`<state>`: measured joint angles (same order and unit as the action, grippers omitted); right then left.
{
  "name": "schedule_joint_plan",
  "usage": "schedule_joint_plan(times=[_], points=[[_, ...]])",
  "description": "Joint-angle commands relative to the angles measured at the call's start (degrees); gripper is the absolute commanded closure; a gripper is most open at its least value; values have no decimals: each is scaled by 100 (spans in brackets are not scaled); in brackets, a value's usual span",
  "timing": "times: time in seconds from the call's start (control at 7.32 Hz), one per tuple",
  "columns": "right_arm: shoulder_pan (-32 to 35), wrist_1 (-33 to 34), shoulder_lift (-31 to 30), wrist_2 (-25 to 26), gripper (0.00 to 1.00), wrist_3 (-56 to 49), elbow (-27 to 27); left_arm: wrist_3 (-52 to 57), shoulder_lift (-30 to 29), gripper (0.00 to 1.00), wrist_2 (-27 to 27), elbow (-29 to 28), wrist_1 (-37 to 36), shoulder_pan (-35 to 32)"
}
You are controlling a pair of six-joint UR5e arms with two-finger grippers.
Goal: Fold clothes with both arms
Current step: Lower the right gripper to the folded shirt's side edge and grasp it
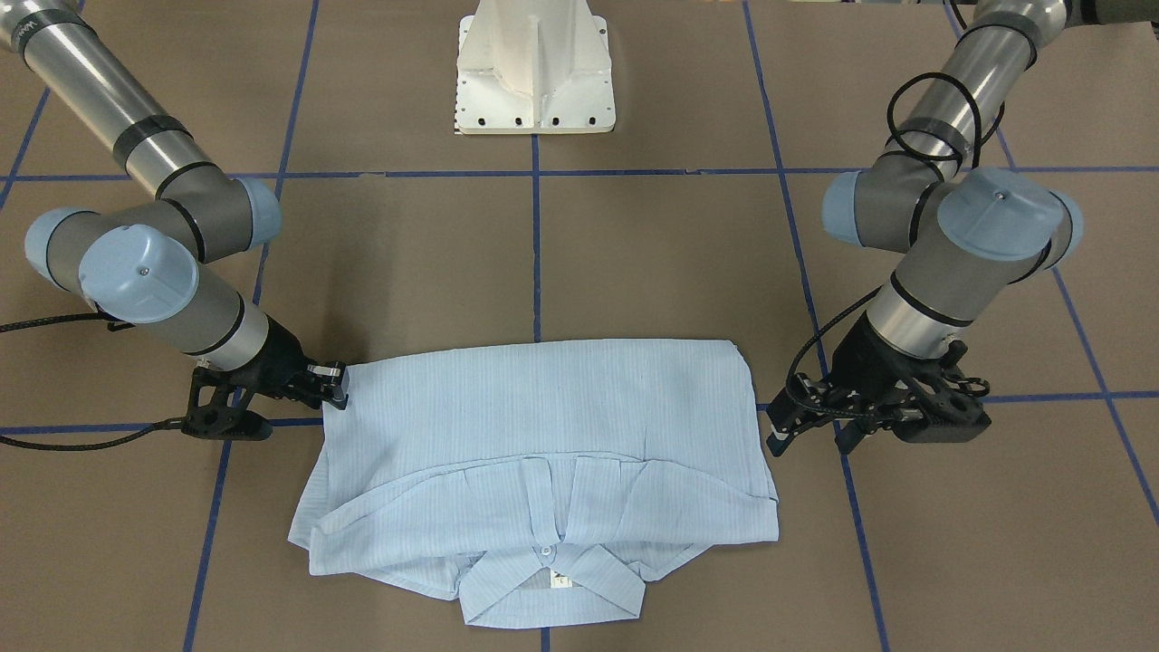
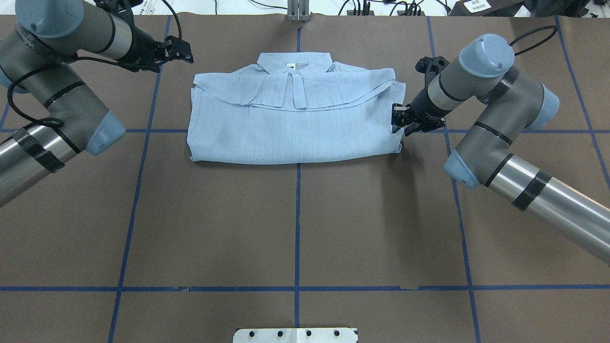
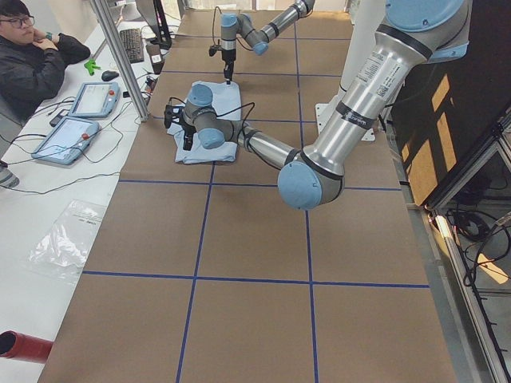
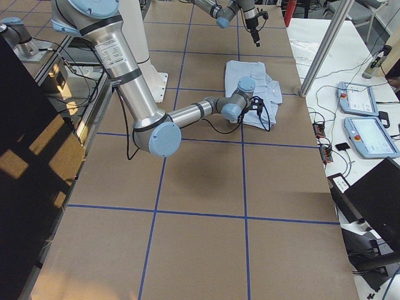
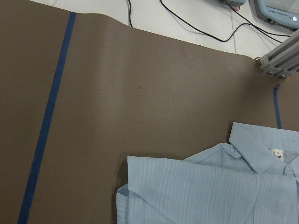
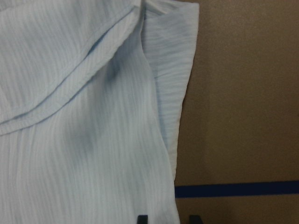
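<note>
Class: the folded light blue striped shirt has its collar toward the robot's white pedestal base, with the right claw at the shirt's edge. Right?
No. The folded light blue striped shirt has its collar away from the white pedestal base, as the front-facing view shows; the right claw is at its edge.

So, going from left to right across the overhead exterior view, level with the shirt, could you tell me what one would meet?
left gripper → shirt → right gripper, which is at the shirt's right edge.
</note>
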<state>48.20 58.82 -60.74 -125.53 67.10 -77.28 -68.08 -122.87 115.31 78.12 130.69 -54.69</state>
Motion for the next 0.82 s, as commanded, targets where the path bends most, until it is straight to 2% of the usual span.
schedule_joint_plan(times=[0.0, 0.27, 0.55, 0.68], points=[[-12, 7, 10, 11, 70, 22, 20, -3, -9, 0, 0, 1, 0, 2], [-3, 7, 1, 20, 86, 14, 20, -12, 0, 0, 0, 45, -9, 2], [-3, 7, 10, 20, 86, 14, 20, -12, -9, 0, 0, 45, -17, 2], [6, 7, 10, 11, 98, 14, 20, -12, -9, 0, 0, 45, -17, 2]])
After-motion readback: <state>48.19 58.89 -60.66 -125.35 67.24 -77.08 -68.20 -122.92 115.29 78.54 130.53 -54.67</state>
